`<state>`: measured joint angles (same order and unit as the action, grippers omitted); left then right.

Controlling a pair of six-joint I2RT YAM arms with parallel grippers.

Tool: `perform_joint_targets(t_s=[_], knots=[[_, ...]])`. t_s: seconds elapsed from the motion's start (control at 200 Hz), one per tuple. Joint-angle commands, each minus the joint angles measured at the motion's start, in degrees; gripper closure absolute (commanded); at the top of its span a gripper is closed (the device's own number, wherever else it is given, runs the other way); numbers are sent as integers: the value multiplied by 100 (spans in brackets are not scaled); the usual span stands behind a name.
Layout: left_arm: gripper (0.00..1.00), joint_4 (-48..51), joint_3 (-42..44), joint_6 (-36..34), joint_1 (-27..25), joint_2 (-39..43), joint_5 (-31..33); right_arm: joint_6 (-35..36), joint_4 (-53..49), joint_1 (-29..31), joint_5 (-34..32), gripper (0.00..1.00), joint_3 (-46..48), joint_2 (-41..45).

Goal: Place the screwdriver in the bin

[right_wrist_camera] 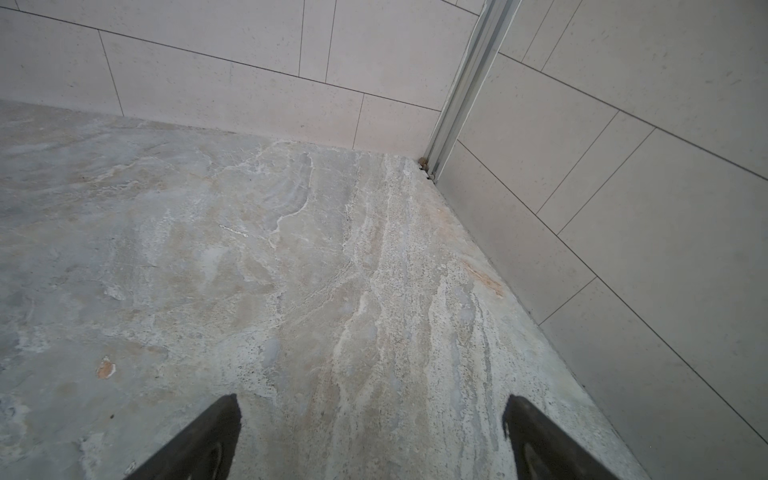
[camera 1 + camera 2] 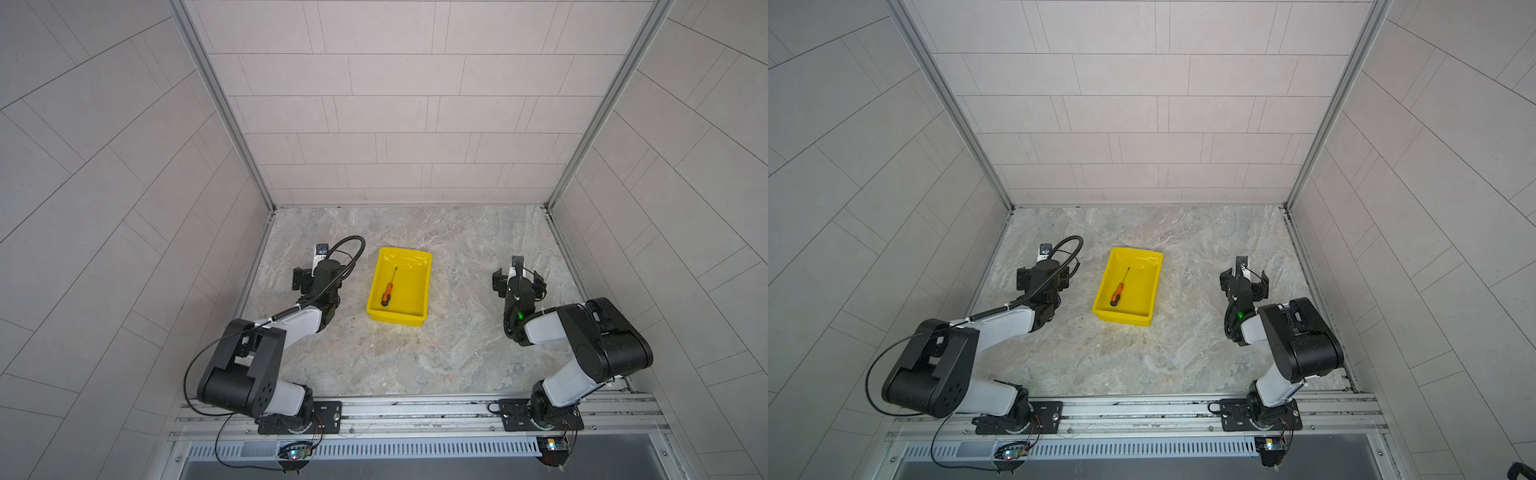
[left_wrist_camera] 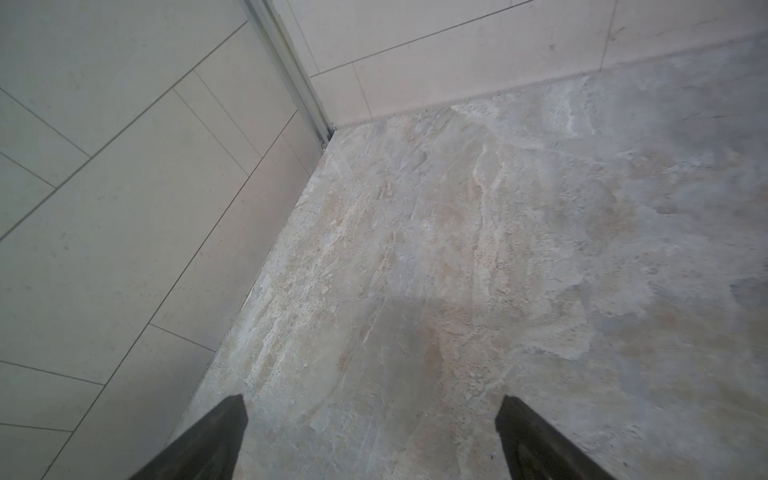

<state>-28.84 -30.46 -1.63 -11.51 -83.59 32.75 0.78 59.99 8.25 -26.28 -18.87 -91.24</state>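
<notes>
The yellow bin (image 2: 397, 319) stands on the counter (image 2: 457, 353), and the screwdriver (image 2: 389, 288) lies inside it on its floor, with the handle toward the near wall. The left gripper (image 3: 370, 411) and the right gripper (image 1: 370, 409) each have their fingers spread apart and empty. The wrist views cut off all but the tips.

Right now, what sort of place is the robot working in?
Probably a robot test booth, not a real room: tile-pattern wall panels meet at bare aluminium posts, the floor is a stone-look tabletop, and the left arm and right arm are bolted to a metal rail at its front.
</notes>
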Motion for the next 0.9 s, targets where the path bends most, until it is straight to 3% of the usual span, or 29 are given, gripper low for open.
perform_joint_targets(t_s=[0.0,0.08,0.17,0.24,0.345,0.896], knots=[[0,-871,248,343,293,-106,-292,-63,70,11,-41,1,-29,-8],[0,-1193,338,212,372,-198,-662,-64,84,14,-36,1,-26,-8],[0,-1965,494,191,407,-603,-523,-60,67,17,-35,1,-29,-8],[0,-1451,435,475,654,-434,-1070,-57,72,16,-43,0,-28,-8],[0,-2235,698,355,794,-684,-1648,-58,71,18,-37,1,-29,-8],[0,-2495,805,257,727,-746,-1560,-69,55,18,-32,1,-37,-5]])
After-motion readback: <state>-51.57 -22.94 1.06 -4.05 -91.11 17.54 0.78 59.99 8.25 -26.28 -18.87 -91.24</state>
